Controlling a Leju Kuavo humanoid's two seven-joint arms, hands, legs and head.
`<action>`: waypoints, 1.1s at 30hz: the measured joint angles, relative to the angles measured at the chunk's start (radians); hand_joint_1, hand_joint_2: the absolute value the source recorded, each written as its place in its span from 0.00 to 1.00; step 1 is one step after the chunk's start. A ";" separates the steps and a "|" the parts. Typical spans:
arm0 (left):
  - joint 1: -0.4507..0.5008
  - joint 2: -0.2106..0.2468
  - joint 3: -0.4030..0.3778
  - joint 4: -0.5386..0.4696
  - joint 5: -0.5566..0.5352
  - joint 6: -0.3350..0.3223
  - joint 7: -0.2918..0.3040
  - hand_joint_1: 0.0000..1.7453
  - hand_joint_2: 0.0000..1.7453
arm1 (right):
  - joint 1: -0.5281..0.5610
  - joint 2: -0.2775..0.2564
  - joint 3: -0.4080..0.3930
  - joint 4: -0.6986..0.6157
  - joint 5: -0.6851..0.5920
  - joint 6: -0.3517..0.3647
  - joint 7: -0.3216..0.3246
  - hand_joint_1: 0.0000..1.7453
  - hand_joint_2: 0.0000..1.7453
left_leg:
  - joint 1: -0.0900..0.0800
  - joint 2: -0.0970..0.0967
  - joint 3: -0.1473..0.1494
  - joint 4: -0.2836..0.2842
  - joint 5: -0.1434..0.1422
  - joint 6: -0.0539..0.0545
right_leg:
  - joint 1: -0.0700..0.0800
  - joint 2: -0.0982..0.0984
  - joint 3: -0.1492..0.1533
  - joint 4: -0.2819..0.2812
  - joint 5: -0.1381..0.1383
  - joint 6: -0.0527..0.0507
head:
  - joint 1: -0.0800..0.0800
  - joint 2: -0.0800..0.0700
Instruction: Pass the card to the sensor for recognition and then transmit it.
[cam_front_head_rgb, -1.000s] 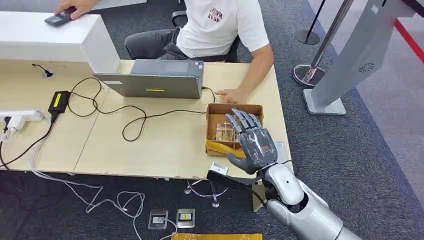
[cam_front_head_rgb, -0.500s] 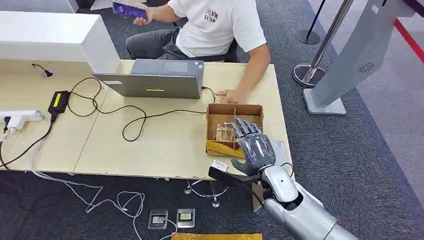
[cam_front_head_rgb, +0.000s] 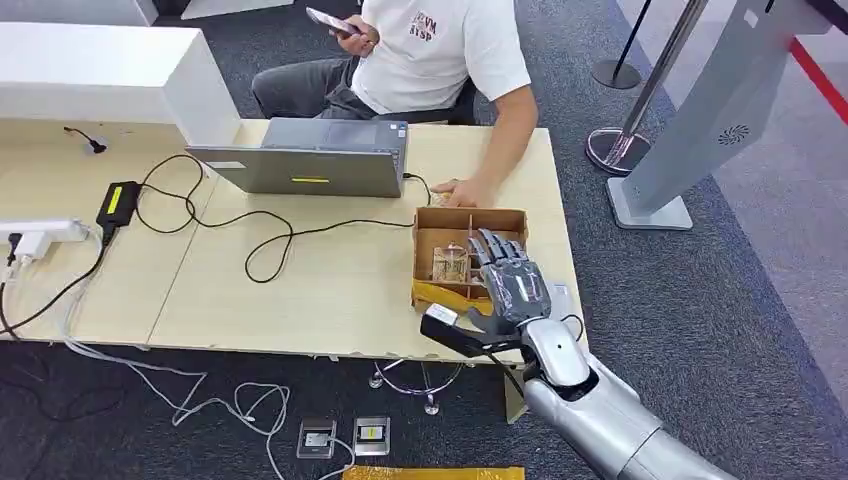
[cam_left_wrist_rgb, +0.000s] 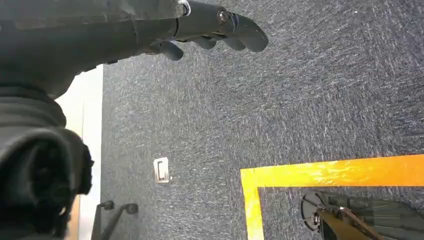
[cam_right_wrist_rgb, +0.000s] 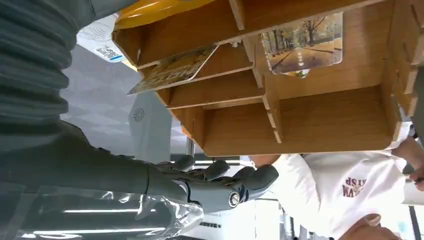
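A wooden box with dividers stands on the table near its right front corner. Picture cards lean in its compartments. The right wrist view shows the box close up, with a card bearing a tree-lined avenue and a second tilted card. My right hand hovers over the box's right side, fingers spread, holding nothing; its fingers hang apart from the cards. A black device with a white label is mounted on my right wrist beside my thumb. My left hand hangs over the carpet, fingers stretched and empty.
A person sits behind the table, one hand resting just behind the box, the other holding a phone. A laptop, cables and a power strip lie to the left. A grey kiosk stands on the right.
My right hand has sunk lower and closer over the box. The person lifted a phone from the white counter up to the chest.
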 joint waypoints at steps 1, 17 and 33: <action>0.000 0.000 0.000 0.000 0.000 0.000 0.000 0.00 0.00 | -0.003 0.002 0.000 0.009 -0.003 -0.002 0.000 0.00 1.00 | 0.000 0.000 0.000 0.000 0.000 0.000 | 0.000 0.000 0.000 0.000 0.000 0.000 | 0.000 0.000; 0.000 0.000 0.005 0.000 -0.005 0.004 0.000 0.00 0.00 | -0.005 0.002 -0.010 0.061 -0.016 -0.015 0.025 0.00 1.00 | 0.000 0.000 0.001 0.000 0.000 0.000 | 0.000 0.000 0.000 0.000 0.000 0.000 | 0.000 0.000; 0.000 0.000 0.005 0.000 -0.012 0.008 -0.002 0.00 0.00 | 0.018 -0.025 -0.041 0.061 -0.011 -0.020 0.030 0.00 1.00 | 0.000 0.000 0.001 0.000 0.000 0.000 | 0.000 0.001 0.000 0.000 0.000 0.000 | 0.000 0.000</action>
